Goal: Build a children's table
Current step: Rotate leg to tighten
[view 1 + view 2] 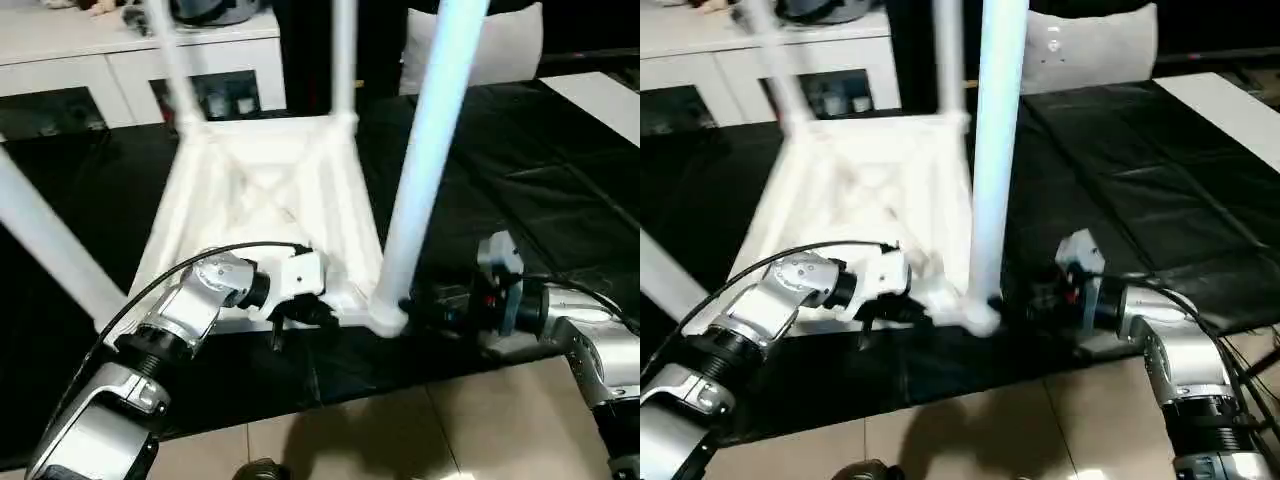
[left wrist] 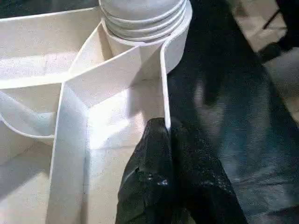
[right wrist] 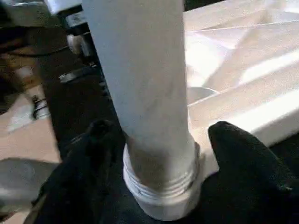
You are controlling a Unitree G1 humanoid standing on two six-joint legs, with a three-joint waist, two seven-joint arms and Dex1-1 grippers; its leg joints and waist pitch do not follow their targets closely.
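The children's table lies upside down on a black mat, its ribbed top (image 1: 260,190) facing up and its legs pointing upward. The near right leg (image 1: 430,150) stands in its corner socket (image 2: 145,18), the threaded base (image 3: 161,186) showing. My left gripper (image 2: 168,135) is shut on the thin near rim of the top, just left of that corner. My right gripper (image 3: 159,135) reaches in from the right at the leg's base, open. One finger (image 3: 238,154) stands apart from the leg and the other (image 3: 93,144) lies close beside it.
Two more legs (image 1: 343,60) (image 1: 170,60) rise at the far corners, and another (image 1: 40,240) slants off at the left. The black mat (image 1: 500,180) ends near me at tan floor (image 1: 400,430). A white cabinet (image 1: 120,50) stands behind.
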